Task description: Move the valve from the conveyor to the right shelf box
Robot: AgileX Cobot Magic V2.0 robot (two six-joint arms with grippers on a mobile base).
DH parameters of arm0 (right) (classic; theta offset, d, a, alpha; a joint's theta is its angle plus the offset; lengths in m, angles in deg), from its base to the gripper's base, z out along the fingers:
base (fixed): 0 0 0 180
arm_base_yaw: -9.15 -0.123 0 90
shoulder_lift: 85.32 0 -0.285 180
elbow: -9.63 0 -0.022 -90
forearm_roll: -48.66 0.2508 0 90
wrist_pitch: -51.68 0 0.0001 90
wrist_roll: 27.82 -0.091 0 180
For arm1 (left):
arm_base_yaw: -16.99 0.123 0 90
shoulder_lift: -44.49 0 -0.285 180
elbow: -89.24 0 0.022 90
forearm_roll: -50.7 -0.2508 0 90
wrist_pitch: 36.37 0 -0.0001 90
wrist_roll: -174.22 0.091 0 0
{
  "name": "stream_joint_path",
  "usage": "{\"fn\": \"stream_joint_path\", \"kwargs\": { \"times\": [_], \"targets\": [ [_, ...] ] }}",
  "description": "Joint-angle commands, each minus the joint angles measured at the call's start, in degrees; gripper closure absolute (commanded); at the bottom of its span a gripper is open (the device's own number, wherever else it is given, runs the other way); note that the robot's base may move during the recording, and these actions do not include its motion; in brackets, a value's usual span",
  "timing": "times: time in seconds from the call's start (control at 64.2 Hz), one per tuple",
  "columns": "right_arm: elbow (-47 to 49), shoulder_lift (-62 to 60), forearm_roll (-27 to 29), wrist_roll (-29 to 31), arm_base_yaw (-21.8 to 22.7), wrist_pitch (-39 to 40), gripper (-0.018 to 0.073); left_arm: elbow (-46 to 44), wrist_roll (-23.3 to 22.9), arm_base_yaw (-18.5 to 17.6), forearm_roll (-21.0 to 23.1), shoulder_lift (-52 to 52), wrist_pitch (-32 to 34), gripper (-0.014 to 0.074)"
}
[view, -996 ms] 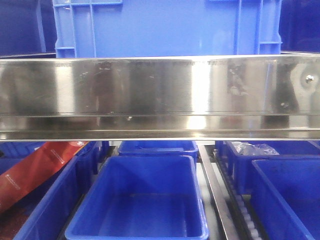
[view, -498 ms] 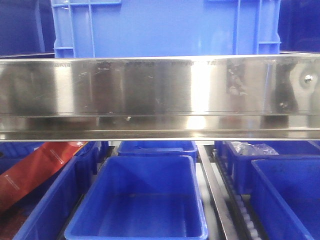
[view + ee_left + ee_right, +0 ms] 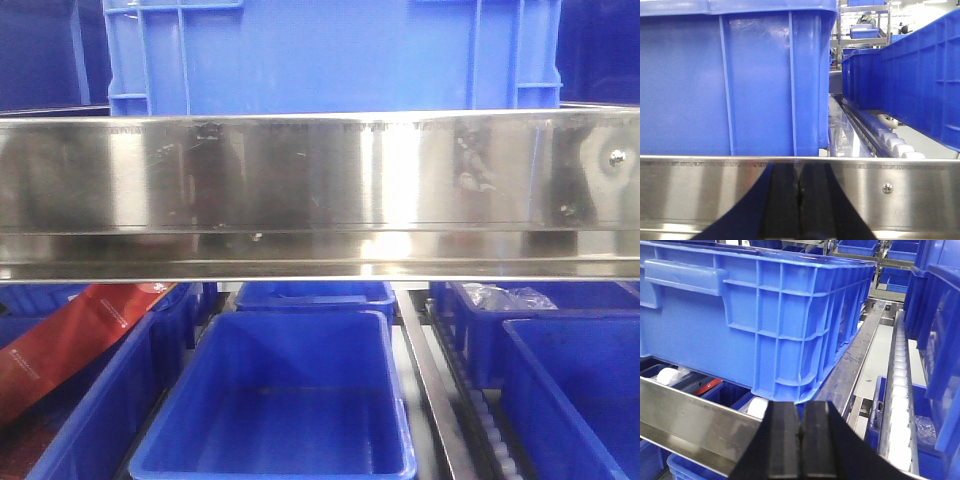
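The valve and the conveyor are out of view in every frame. The right shelf's shiny steel front rail (image 3: 320, 190) crosses the front view, with a large blue box (image 3: 330, 55) above it and an empty blue box (image 3: 280, 400) below. My left gripper (image 3: 799, 167) is shut with nothing between its black pads, right in front of the steel rail (image 3: 700, 187) and a blue box (image 3: 735, 80). My right gripper (image 3: 800, 412) is also shut and empty, above a steel rail (image 3: 695, 420) and just short of a ribbed blue box (image 3: 755, 315).
A red package (image 3: 70, 345) lies in the lower left box. A clear plastic bag (image 3: 505, 296) sits in a box at lower right. White roller tracks (image 3: 900, 370) and more blue boxes (image 3: 910, 75) line the shelf lanes.
The front view has shifted by only a few pixels; nothing else differs.
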Motion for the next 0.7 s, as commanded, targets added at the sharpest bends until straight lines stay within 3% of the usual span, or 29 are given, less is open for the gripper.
{"fn": "stream_joint_path", "kwargs": {
  "times": [0.0,0.591,0.685],
  "targets": [
    [-0.07,-0.34,-0.59,0.01,-0.03,1.4,0.0721,-0.1,-0.42,0.24,0.2,0.33,1.26,0.0707],
    [-0.07,-0.46,-0.59,0.01,-0.03,1.82,0.0721,-0.1,-0.42,0.24,0.2,0.33,1.26,0.0707],
    [-0.07,-1.59,-0.59,0.01,1.56,1.83,0.0721,-0.1,-0.42,0.24,0.2,0.33,1.26,0.0707]
  ]
}}
